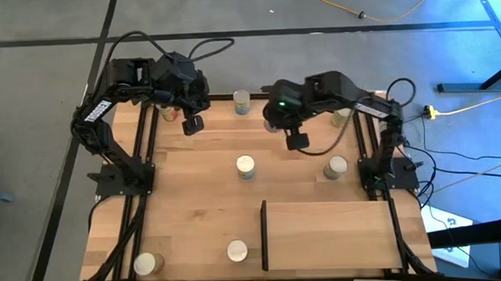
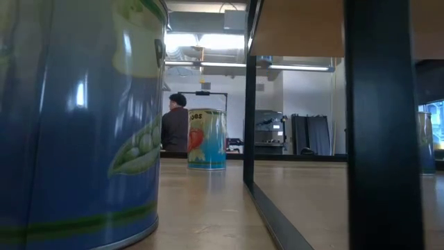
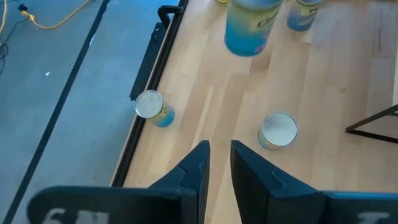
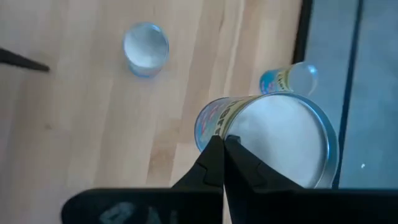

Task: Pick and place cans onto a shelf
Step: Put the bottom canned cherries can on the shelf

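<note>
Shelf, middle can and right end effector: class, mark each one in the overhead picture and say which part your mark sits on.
Shelf [image 1: 339,234]: high view, bare wood of its top panel.
Middle can [image 1: 246,165]: high view, its pale round top.
Right end effector [image 1: 297,141]: high view, the tip of its closed fingers.

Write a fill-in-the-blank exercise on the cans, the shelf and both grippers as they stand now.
1. The light-wood shelf panel carries ____ cans.
2. The right gripper is ____, with nothing between its fingers.
3. The left gripper hangs over the table's ____ edge, holding nothing.
4. The cream-topped can at the table's centre stands ____.

Missing words: no; shut; far; upright
</note>
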Controlling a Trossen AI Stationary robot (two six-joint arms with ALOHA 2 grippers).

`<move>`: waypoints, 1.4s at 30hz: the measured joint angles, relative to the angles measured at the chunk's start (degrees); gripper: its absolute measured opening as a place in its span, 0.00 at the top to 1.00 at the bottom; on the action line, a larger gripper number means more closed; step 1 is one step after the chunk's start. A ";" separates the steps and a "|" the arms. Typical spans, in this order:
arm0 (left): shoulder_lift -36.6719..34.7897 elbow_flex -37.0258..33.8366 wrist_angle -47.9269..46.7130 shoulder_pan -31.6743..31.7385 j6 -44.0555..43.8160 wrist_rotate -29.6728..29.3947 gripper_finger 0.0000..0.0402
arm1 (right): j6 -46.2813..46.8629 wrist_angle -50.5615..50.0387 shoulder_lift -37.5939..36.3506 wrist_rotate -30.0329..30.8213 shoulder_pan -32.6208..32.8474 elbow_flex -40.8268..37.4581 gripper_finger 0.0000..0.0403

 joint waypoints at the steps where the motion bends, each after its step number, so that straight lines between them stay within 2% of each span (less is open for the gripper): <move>1: 0.00 0.00 0.00 0.00 0.00 0.00 0.86 | 1.43 0.00 -0.85 0.10 0.19 0.00 1.00; 12: 0.00 0.00 0.02 -0.02 1.49 0.65 0.85 | 15.68 0.02 -11.20 -0.24 1.48 -0.04 1.00; 18: 0.00 0.00 0.01 -0.02 1.46 0.66 0.85 | 21.68 0.32 -16.16 -0.40 6.44 -1.94 1.00; 23: 0.00 0.00 0.00 -0.02 1.44 0.66 0.85 | 30.34 0.05 -21.61 -0.84 11.74 -11.44 1.00; 26: 0.00 0.00 0.02 0.00 1.43 0.63 0.85 | 35.62 0.00 -24.93 -5.32 15.55 -17.29 1.00; 31: 0.00 0.00 0.00 -0.02 1.41 0.63 0.85 | 49.32 0.02 -29.37 -9.04 22.87 -23.80 1.00; 42: 0.00 0.00 0.00 0.00 0.92 -0.04 0.85 | 76.10 0.19 -30.32 -9.14 40.55 -32.33 1.00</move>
